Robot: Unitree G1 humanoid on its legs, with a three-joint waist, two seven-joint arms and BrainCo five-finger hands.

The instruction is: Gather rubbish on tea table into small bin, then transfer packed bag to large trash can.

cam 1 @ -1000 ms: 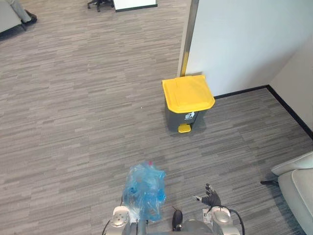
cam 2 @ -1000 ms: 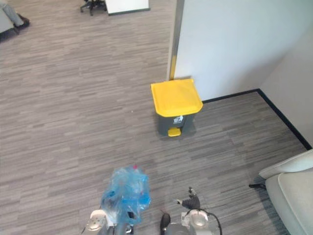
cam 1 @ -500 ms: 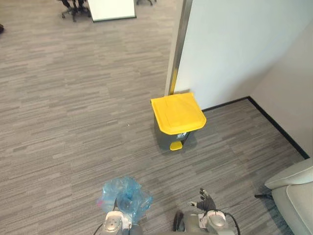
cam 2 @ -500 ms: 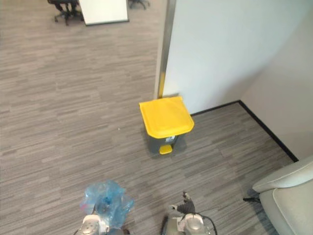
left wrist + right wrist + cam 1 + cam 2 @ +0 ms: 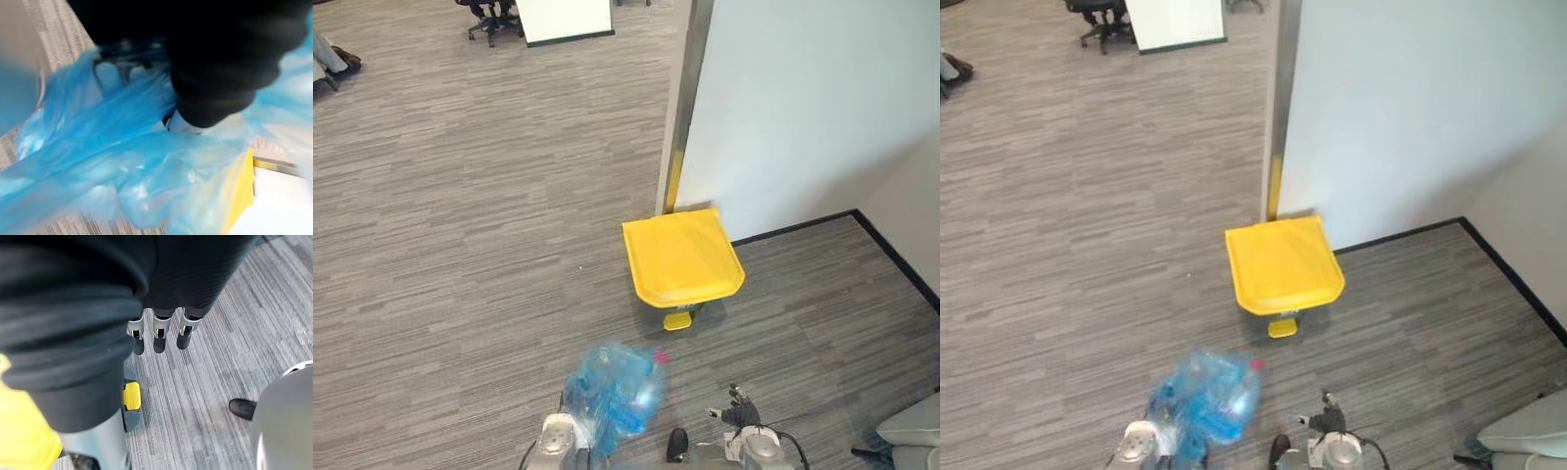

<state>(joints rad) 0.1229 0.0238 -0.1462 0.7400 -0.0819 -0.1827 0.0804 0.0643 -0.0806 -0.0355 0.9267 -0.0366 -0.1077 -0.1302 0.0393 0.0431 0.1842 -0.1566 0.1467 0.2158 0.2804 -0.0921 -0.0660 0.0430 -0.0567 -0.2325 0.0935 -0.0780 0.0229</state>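
A blue plastic rubbish bag (image 5: pixel 612 397) stuffed with litter hangs above the floor at the bottom of the eye views. My left hand (image 5: pixel 215 73) is shut on its gathered plastic, which wraps round the hand's dark cover. A grey pedal bin with a closed yellow lid (image 5: pixel 683 257) stands ahead against the wall, its yellow pedal (image 5: pixel 677 320) facing me. The bag is short of the bin and slightly to its left. My right hand (image 5: pixel 739 406) is low at the bottom right, its fingers (image 5: pixel 157 335) straight and holding nothing, short of the pedal (image 5: pixel 131 395).
A white partition wall (image 5: pixel 803 108) with a metal post (image 5: pixel 683 98) rises behind the bin. A pale grey seat (image 5: pixel 913 431) is at the lower right, its dark foot (image 5: pixel 242 407) on the floor. An office chair (image 5: pixel 489 12) and a board (image 5: pixel 563 12) stand far back.
The camera has moved, and the bin now sits lower and nearer in view. The blue bag is further right than half a second ago. The right hand stays open.
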